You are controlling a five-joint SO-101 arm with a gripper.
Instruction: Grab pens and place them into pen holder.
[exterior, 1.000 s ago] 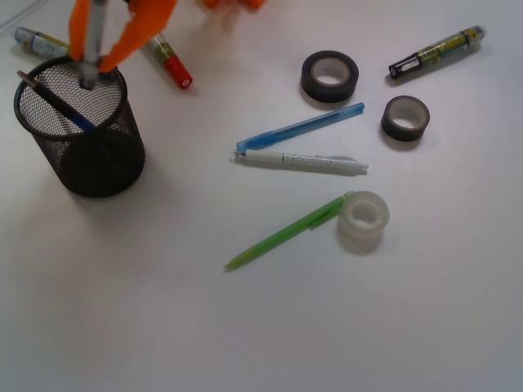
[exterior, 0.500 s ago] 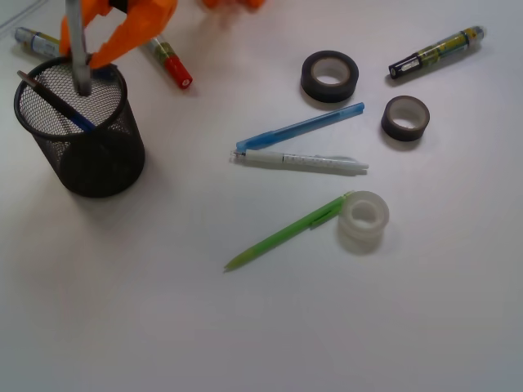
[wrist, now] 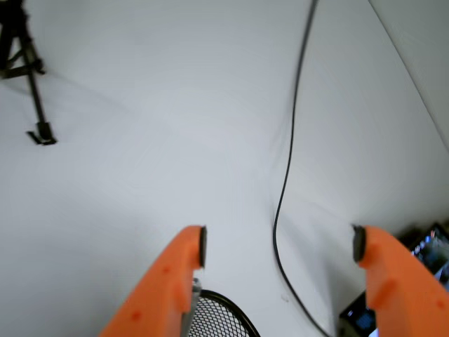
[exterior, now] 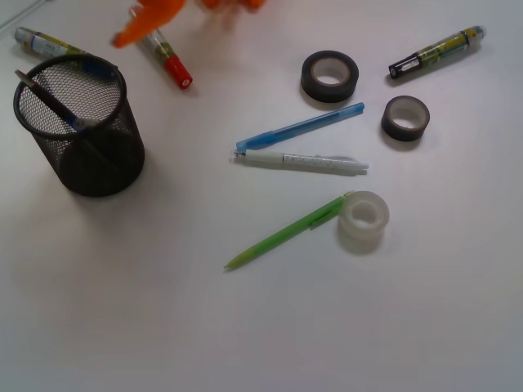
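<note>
Orange jaws of my gripper (wrist: 279,247) gape empty above the black wire-mesh pen holder (exterior: 79,122), which seemingly holds two pens. Next: the translucent light-blue pen (exterior: 300,126) on the table.

No legible text on anything.

My gripper (wrist: 279,246): orange jaws spread wide, nothing between them.
Pen holder (wrist: 221,316): mesh rim just under my left jaw.
Cable (wrist: 289,161): dark, crossing the white surface.
</note>
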